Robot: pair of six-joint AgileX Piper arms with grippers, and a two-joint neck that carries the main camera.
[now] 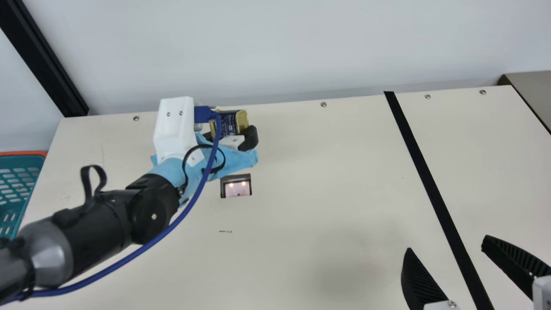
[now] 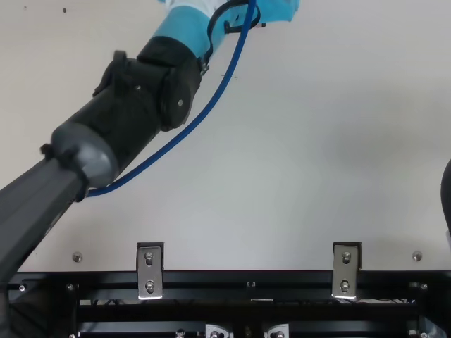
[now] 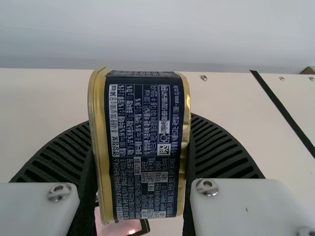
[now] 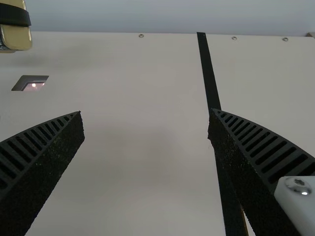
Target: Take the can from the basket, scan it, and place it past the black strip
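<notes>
Left tool (image 1: 229, 132): closed on the can (image 1: 230, 122), one ribbed black finger to each side of it, the gap no wider than the can's body. Can is a rounded, rectangular tin, gold metal edges, navy label packed with small pale print and a square code; the left wrist view gives the label side nearly full on.

Position: can in the left tool's grip, near the scanner window (image 1: 236, 187) set in the cream worktop (image 1: 327, 181), on the basket side of the black strip (image 1: 424, 178). Not past the strip. Window is dark-framed, pinkish inside, with bright spots of light.

Right tool (image 1: 447, 244): spread wide, nothing between its fingers. In the main view the fingertips lie one to each side of the strip. Right wrist view, upper corner: gold end of the can, a black finger across it.

Left arm reaches over the worktop from the main view's left, pale blue wrapping (image 1: 234, 161) round its wrist, white housing (image 1: 174, 129) above, blue cable (image 1: 172, 226) slung alongside. Green slotted basket (image 1: 17, 187) with orange rim at the same view's left edge.
</notes>
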